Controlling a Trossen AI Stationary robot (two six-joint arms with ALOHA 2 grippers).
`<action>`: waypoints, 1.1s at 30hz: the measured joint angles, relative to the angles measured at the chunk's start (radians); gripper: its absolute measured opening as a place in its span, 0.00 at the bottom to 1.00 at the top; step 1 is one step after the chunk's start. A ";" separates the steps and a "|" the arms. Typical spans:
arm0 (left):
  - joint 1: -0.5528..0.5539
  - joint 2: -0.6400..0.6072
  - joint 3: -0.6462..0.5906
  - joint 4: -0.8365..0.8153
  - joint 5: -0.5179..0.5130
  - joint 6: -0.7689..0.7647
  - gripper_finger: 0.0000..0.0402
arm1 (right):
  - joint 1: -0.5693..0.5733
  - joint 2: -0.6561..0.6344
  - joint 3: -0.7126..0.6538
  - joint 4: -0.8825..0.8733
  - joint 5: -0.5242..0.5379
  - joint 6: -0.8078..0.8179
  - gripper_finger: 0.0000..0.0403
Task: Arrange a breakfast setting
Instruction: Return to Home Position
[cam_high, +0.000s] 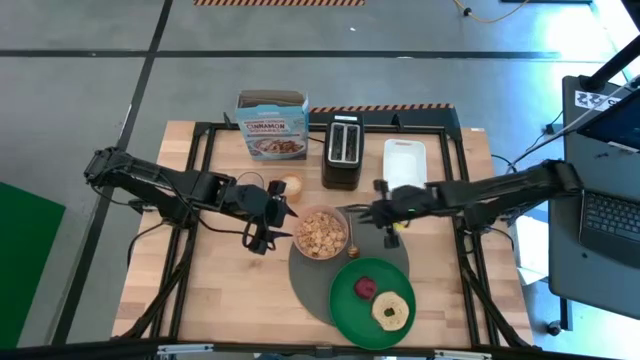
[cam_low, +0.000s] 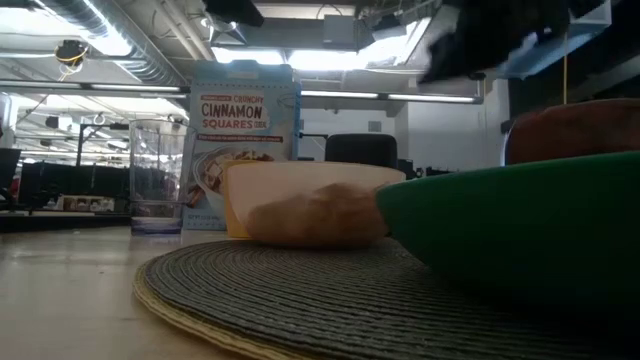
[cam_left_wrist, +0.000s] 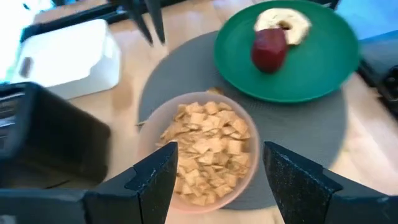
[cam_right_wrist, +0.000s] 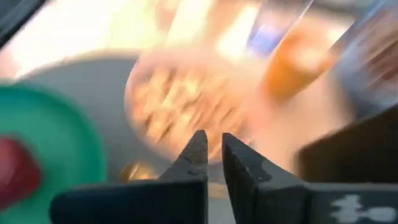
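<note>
A grey placemat (cam_high: 385, 258) lies at the table's near middle. On it rest a pinkish bowl (cam_high: 321, 232) full of cereal squares and, partly over its near edge, a green plate (cam_high: 352, 310) with a red apple (cam_high: 366, 288) and a bagel (cam_high: 392, 311). A small golden spoon (cam_high: 352, 243) lies on the mat just right of the bowl. My left gripper (cam_high: 274, 224) hovers open left of the bowl, which shows between and beyond its fingers (cam_left_wrist: 155, 180). My right gripper (cam_high: 373, 213) hangs shut above the mat's far right edge, with nothing between its fingers (cam_right_wrist: 199, 155).
Along the far edge stand a cereal box (cam_high: 272, 125), a black toaster (cam_high: 343, 150) and a white tray (cam_high: 404, 163). A clear glass (cam_high: 250, 185) and an orange cup (cam_high: 290, 187) sit left of the toaster. Bare wood lies at the near left.
</note>
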 joint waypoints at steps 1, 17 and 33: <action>0.000 0.000 0.000 0.001 -0.020 0.007 0.57 | 0.016 -0.036 -0.014 0.041 0.054 -0.028 0.06; -0.028 -0.396 -0.273 0.369 0.017 0.026 0.56 | 0.084 -0.555 -0.539 0.983 0.080 -0.312 0.00; -0.085 -1.114 -0.822 0.546 -0.216 -0.025 0.56 | 0.084 -1.224 -0.565 0.236 0.234 -0.278 0.00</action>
